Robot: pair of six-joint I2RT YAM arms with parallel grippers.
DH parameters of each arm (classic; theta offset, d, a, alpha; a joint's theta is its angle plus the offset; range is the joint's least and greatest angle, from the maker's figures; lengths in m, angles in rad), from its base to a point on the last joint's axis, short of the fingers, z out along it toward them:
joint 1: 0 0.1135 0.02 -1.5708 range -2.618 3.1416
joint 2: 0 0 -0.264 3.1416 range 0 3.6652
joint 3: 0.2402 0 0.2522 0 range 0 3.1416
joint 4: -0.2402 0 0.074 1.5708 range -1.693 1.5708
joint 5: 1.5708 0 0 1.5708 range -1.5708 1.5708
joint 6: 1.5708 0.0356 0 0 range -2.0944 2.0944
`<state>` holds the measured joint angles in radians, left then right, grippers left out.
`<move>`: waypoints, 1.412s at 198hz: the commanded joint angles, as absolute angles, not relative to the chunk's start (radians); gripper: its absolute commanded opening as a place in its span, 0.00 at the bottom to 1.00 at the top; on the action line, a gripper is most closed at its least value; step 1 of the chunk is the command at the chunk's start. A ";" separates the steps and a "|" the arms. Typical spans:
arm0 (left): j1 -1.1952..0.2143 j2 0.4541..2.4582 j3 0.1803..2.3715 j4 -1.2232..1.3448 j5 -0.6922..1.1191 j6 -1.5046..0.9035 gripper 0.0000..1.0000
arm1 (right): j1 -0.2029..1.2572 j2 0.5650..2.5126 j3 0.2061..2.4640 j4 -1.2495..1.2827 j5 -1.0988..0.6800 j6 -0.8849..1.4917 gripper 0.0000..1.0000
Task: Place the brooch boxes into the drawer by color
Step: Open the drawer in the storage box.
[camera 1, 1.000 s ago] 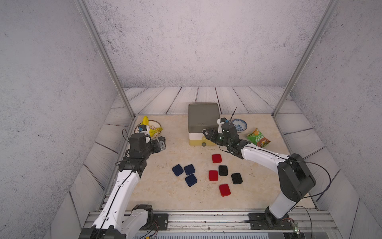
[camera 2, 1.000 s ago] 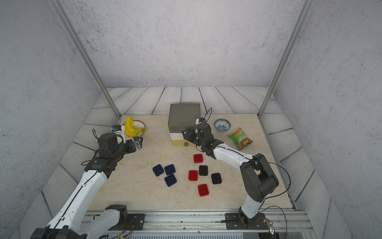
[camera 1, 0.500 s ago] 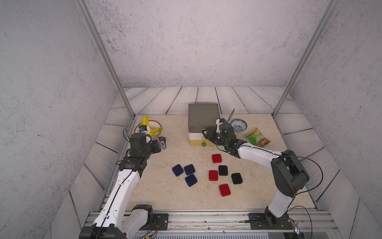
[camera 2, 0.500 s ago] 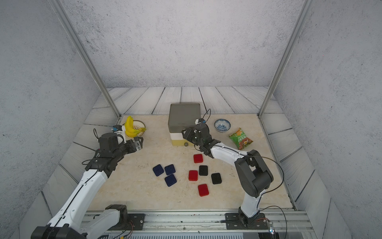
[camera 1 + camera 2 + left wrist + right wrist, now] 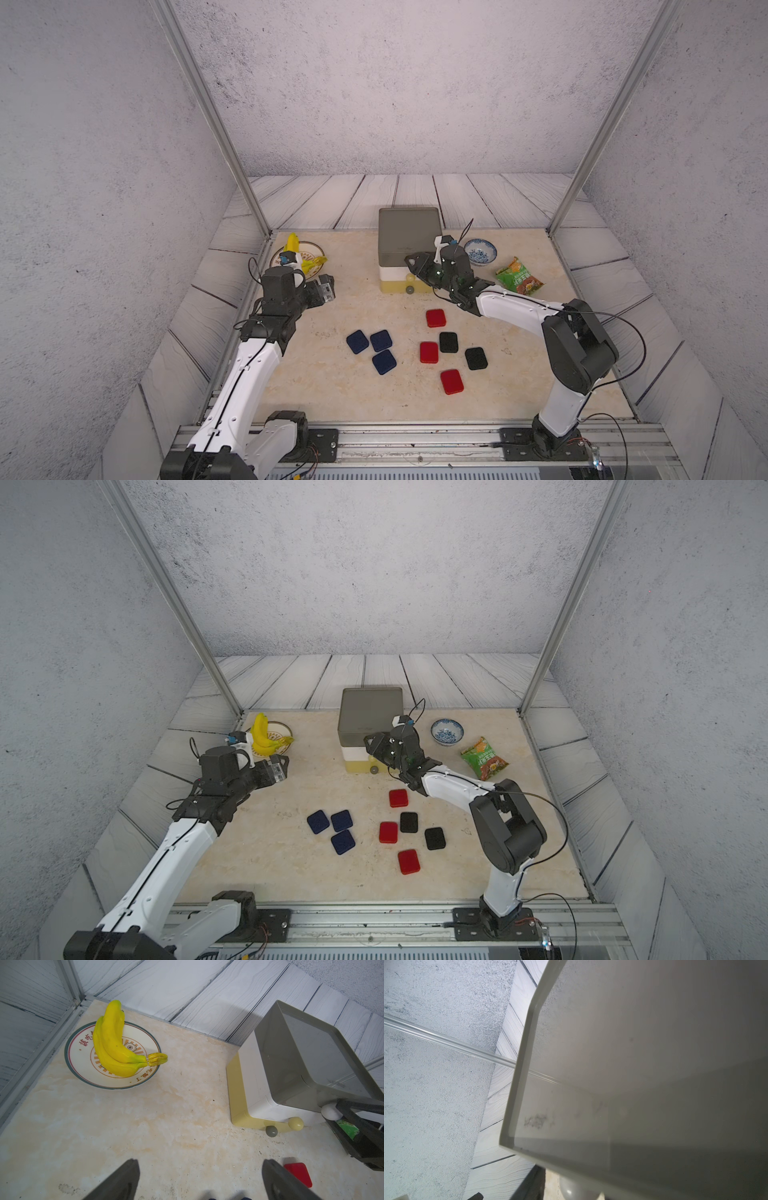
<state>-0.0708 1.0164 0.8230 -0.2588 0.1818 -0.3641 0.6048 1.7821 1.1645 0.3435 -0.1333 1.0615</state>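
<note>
The drawer (image 5: 409, 245) stands on the worktop (image 5: 332, 386). All eight brooch boxes (image 5: 435, 318) lie out in front of its knob face. The three navy ones (image 5: 381, 340) are bunched off toward the left arm's side of the drawer. The three red and two black (image 5: 449, 342) lie scattered straight in front of it. The right hand (image 5: 415, 266) is up against the drawer front at the white knob (image 5: 330, 1112) of the grey top tier, but I cannot tell whether it has closed on the knob. The left hand (image 5: 200, 1165) hangs well to the drawer's left, fingers spread wide and empty. Bananas (image 5: 113, 1043) on a plate (image 5: 83, 1076) lie further left, and a bowl (image 5: 480, 251) and a snack packet (image 5: 518, 277) lie to the drawer's right.
</note>
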 commanded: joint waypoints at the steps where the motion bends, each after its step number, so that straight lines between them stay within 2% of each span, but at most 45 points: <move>1: -0.078 1.021 0.836 -0.261 0.192 -0.367 0.98 | 0.603 1.806 1.195 0.374 -0.110 1.078 0.47; 22: -0.077 1.017 0.836 -0.262 0.190 -0.366 0.98 | 0.602 1.809 1.190 0.378 -0.106 1.081 0.40; 42: -0.078 1.017 0.840 -0.268 0.190 -0.363 0.98 | 0.601 1.806 1.183 0.385 -0.100 1.079 0.28; 74: -0.077 1.013 0.841 -0.273 0.187 -0.363 0.98 | 0.603 1.789 1.177 0.375 -0.100 1.064 0.22; 189: -0.086 1.007 0.857 -0.345 0.193 -0.411 0.98 | 0.669 1.575 0.946 0.336 -0.062 1.044 0.22; 280: -0.088 0.968 0.836 -0.381 0.178 -0.414 0.98 | 0.757 1.519 0.867 0.327 -0.033 1.057 0.22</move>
